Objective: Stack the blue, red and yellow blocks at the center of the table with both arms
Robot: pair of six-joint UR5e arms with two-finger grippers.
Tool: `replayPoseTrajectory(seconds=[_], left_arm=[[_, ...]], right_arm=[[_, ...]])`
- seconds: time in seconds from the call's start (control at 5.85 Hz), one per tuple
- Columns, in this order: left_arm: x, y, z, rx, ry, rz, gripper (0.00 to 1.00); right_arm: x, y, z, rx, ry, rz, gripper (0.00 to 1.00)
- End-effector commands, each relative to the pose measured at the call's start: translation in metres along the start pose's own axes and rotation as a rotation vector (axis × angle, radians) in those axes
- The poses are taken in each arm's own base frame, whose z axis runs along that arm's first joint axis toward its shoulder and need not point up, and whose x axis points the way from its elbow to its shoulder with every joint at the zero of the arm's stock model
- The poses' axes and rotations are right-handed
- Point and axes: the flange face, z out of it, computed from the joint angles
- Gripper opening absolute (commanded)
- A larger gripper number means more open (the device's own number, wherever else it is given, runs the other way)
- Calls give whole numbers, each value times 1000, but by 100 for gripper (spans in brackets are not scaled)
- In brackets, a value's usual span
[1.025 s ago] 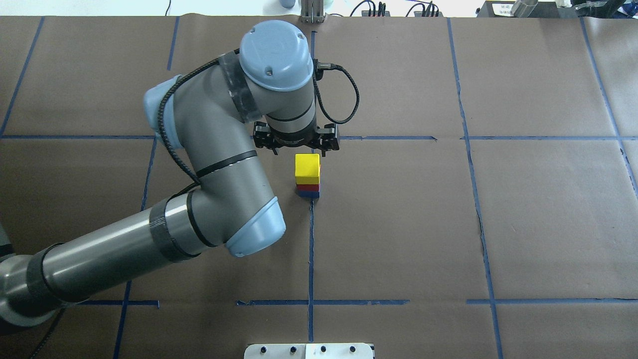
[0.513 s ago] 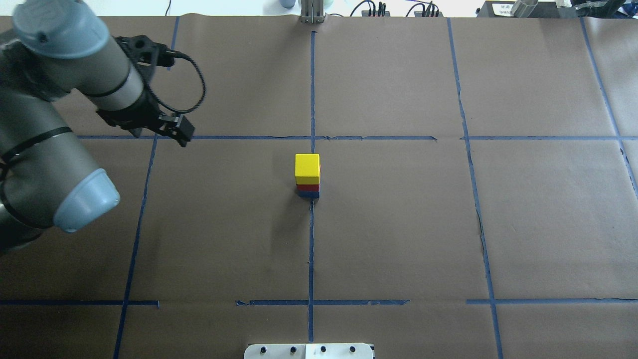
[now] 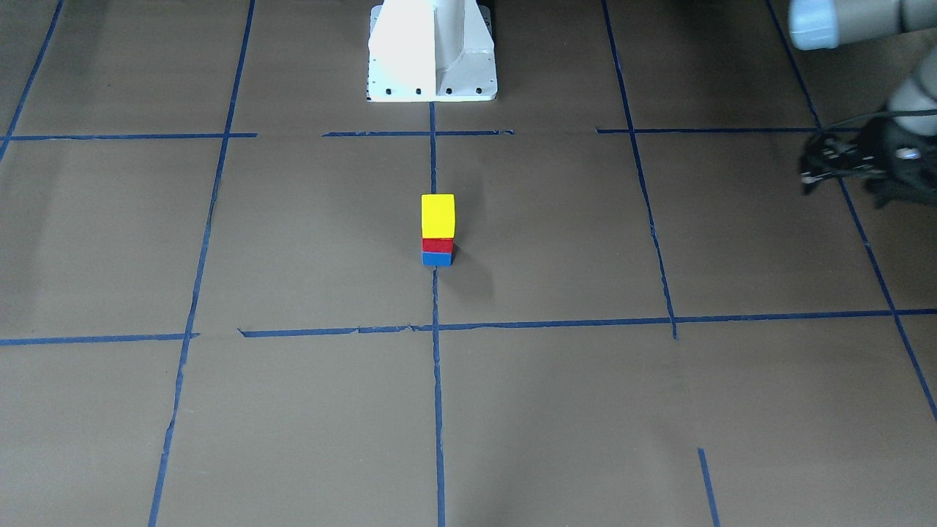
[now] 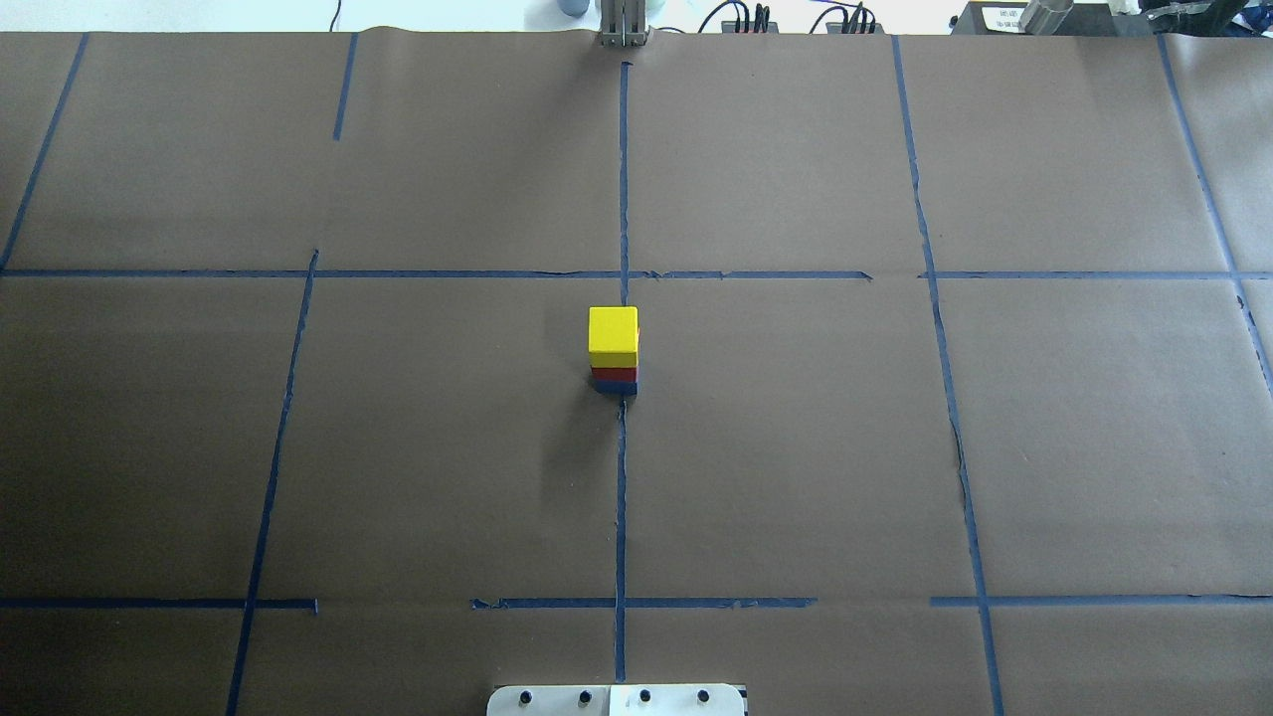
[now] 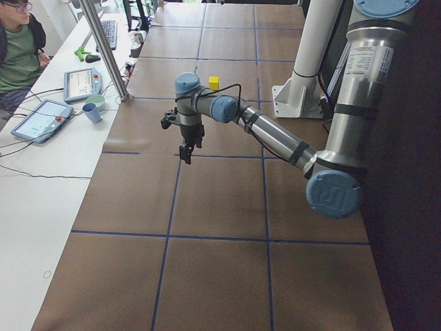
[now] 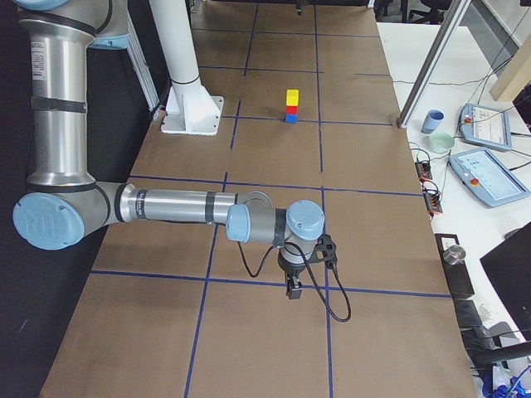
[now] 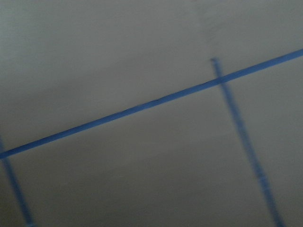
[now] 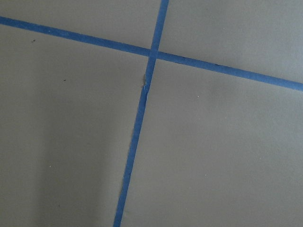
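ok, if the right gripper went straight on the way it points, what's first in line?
The right gripper points down, so probably the brown paper tabletop, near a blue tape crossing. Nothing else shows in that line.

Left arm (image 5: 275,138) and right arm (image 6: 174,206) stretch out; left gripper (image 5: 186,154) and right gripper (image 6: 293,290) hang far from the block stack (image 4: 614,350).

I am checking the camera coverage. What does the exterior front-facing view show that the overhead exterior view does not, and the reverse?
Only front-facing: the left gripper, blurred, at that view's right edge. Only overhead: black cables along the top edge. Both: the yellow block on the red block on the blue block, standing on the center tape line.
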Motion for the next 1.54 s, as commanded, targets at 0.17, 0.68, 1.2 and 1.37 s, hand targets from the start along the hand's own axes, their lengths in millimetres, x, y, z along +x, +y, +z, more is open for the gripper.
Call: replayPoseTrajectory(seconds=[0.17, 0.68, 1.2, 1.37], left_arm=[[-113, 98, 34, -74, 53, -199, 100], [-137, 121, 66, -67, 54, -169, 100], [-134, 115, 63, -63, 53, -170, 100], [-135, 118, 63, -70, 44, -175, 100]], right_arm=[[-1, 0, -1, 3, 1, -3, 100], [-1, -1, -1, 3, 1, -3, 100], [-1, -1, -1, 3, 1, -3, 100], [-1, -1, -2, 4, 1, -4, 100]])
